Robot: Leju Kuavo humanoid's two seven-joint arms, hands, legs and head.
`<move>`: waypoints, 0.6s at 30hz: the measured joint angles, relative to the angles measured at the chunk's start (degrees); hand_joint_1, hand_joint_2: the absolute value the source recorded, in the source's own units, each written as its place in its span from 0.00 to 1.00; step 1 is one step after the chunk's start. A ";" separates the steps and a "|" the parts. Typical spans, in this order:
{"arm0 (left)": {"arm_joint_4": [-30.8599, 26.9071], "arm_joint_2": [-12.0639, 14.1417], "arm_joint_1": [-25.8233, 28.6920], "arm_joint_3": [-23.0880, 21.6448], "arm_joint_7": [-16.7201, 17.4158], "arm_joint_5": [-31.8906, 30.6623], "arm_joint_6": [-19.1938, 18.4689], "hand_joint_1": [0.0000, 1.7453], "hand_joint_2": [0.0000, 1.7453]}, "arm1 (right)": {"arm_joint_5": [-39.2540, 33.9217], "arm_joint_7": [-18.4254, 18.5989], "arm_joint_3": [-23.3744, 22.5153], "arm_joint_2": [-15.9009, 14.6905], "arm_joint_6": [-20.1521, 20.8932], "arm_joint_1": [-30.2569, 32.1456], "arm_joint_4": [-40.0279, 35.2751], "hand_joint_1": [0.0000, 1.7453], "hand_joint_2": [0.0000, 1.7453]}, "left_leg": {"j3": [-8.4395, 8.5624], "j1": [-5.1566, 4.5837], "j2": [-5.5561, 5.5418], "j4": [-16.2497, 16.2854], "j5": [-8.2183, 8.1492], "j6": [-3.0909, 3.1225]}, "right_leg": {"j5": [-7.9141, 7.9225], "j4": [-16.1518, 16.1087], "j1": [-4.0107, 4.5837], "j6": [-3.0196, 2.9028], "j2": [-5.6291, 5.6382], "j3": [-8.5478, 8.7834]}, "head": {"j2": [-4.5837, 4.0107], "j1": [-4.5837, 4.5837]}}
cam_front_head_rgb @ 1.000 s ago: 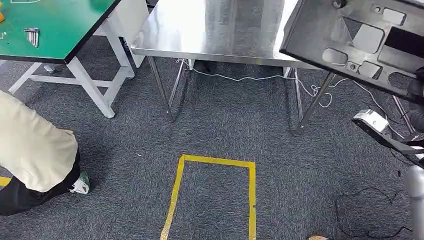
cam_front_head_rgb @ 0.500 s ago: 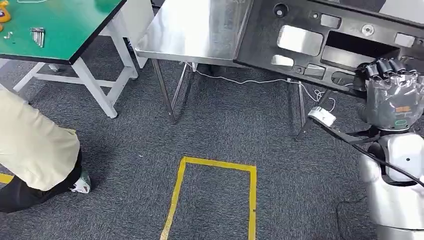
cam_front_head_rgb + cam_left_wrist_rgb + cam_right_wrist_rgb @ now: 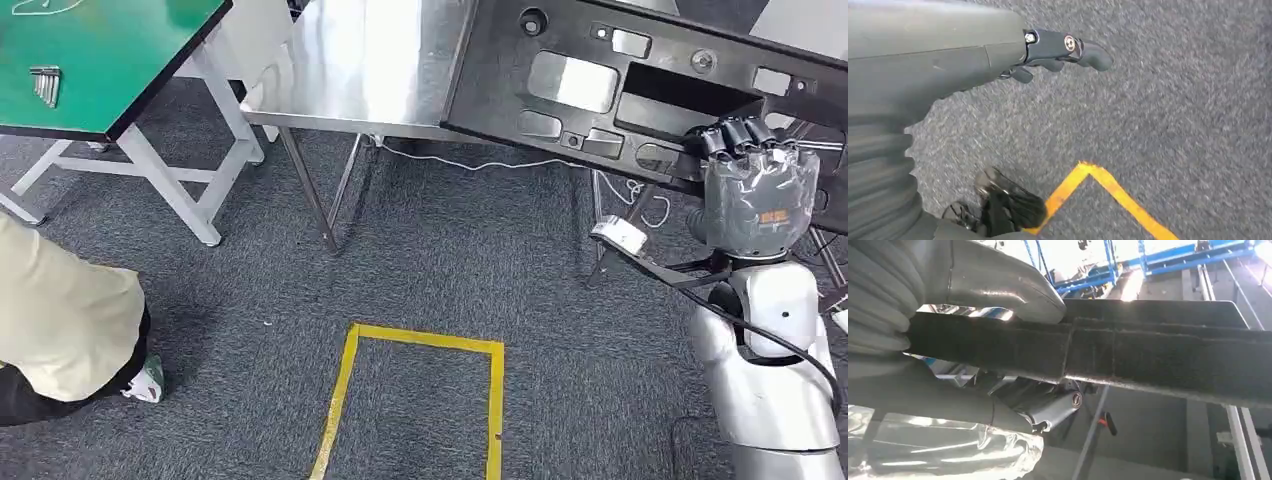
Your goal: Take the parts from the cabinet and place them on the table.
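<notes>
Clearly, the carrying step is in hand: a large black panel (image 3: 640, 90) with cut-out openings is gripped along its lower edge by the right hand (image 3: 755, 195), whose dark fingers (image 3: 735, 135) are hooked over the rim (the thumb is seen pressed on the other face in the right wrist view). The panel is held tilted in the air, its far end above the steel table (image 3: 370, 70), not yet resting on it. The left hand (image 3: 1058, 50) hangs over the grey carpet (image 3: 440, 250) near a yellow tape outline (image 3: 420, 400) with nothing in it and its fingers apart. A person's trouser leg (image 3: 60, 320) is seen beside a green table (image 3: 120, 50). Next, it is judged, the panel must be lowered flat onto the steel top and the grip released only once its weight is borne, since so long a piece held by one edge could swing or slip.
</notes>
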 joint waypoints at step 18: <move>-0.42 0.05 0.54 0.33 0.96 0.50 0.33 0.00 1.00 | -7.84 -2.31 -1.88 -3.02 -0.15 2.45 -2.27 1.00 1.00 | 13.61 0.15 -0.90 -12.92 -2.14 0.26 | 6.66 -2.36 -3.40 6.90 -2.82 -7.49 | 0.00 0.96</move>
